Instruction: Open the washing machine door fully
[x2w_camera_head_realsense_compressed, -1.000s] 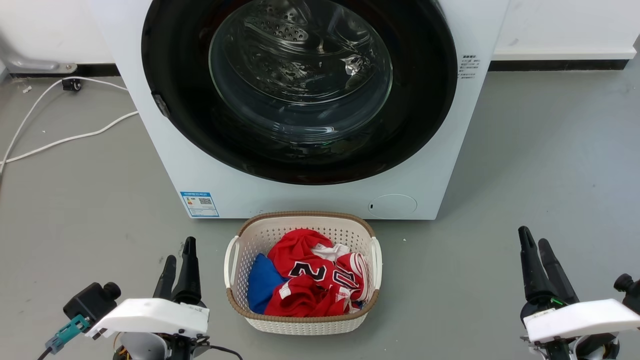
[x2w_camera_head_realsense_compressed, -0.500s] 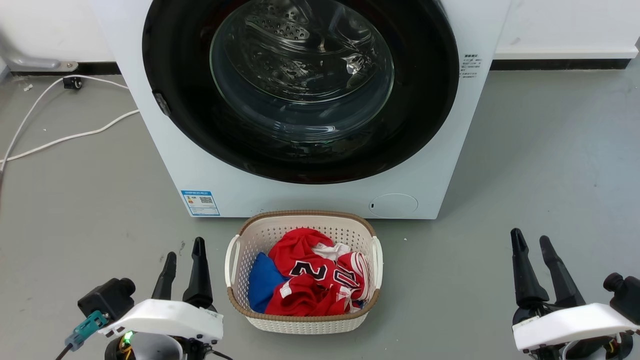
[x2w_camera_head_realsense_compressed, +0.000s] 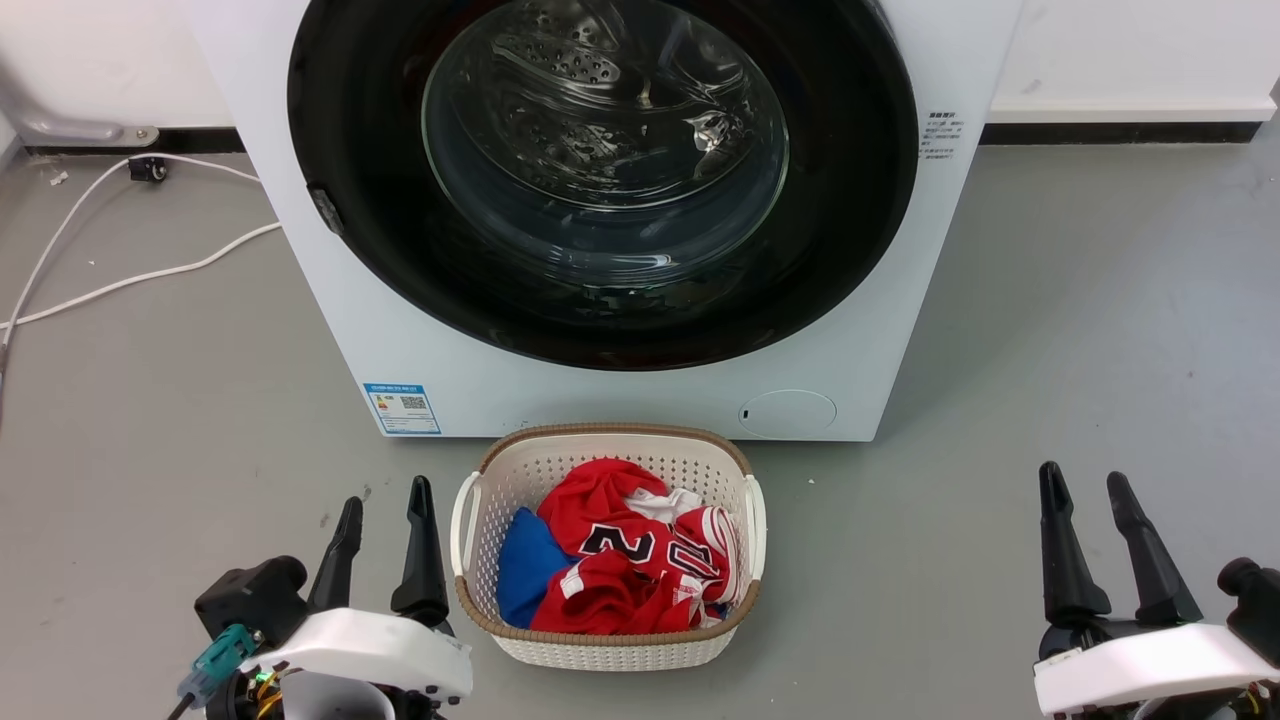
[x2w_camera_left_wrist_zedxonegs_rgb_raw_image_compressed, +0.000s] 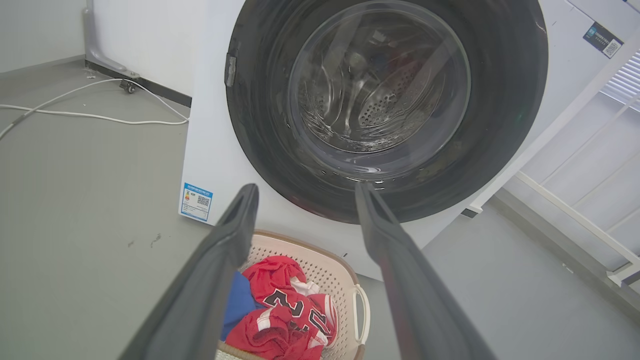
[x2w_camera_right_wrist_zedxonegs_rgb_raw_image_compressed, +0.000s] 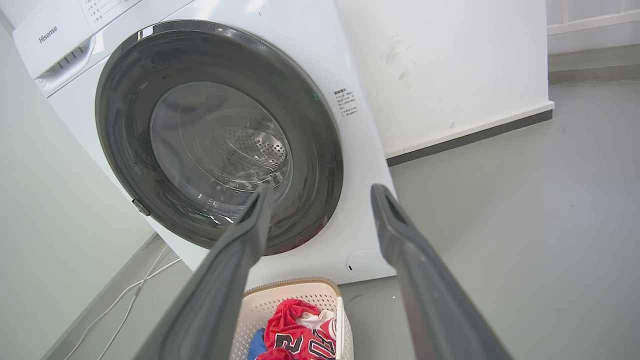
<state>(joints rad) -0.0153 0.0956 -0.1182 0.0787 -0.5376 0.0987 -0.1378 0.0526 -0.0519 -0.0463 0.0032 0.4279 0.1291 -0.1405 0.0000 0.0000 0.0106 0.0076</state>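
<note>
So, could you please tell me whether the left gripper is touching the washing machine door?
No, the left gripper hangs open beside the laundry basket, well apart from the shut washing machine door.

There is one washing machine with one round door, one blue sticker and one small round hatch. There is one basket. In it lie one blue cloth and red clothes; how many red ones, I cannot tell. There are two grippers, the left gripper and the right gripper, each with two fingers.
</note>
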